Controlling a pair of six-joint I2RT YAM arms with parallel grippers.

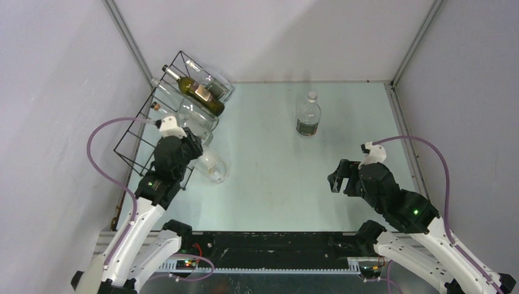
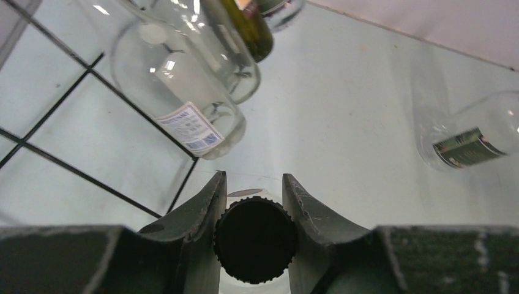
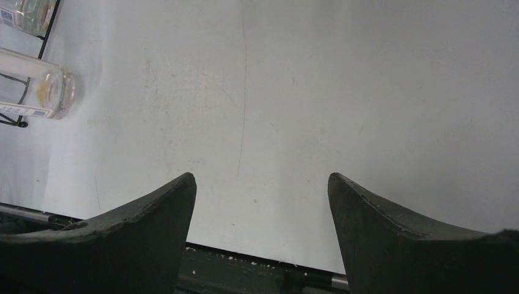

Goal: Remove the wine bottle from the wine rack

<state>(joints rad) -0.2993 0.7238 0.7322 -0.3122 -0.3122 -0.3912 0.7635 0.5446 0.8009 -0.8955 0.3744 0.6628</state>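
Note:
The black wire wine rack (image 1: 147, 103) stands at the far left and holds several bottles, among them a dark green wine bottle (image 1: 199, 90) lying on top. My left gripper (image 1: 194, 152) is at the rack's near right corner. In the left wrist view it (image 2: 254, 184) is shut on the black cap (image 2: 255, 239) of a clear glass bottle (image 1: 212, 166), whose body sticks out onto the table. Rack wires (image 2: 144, 115) and a labelled clear bottle (image 2: 183, 104) lie just ahead. My right gripper (image 1: 338, 176) is open and empty over bare table (image 3: 262, 184).
A clear bottle with a dark label (image 1: 308, 114) stands upright at the table's far middle; it also shows in the left wrist view (image 2: 471, 141). Grey walls close in the table on three sides. The right wrist view catches the held clear bottle (image 3: 30, 92) at its left edge.

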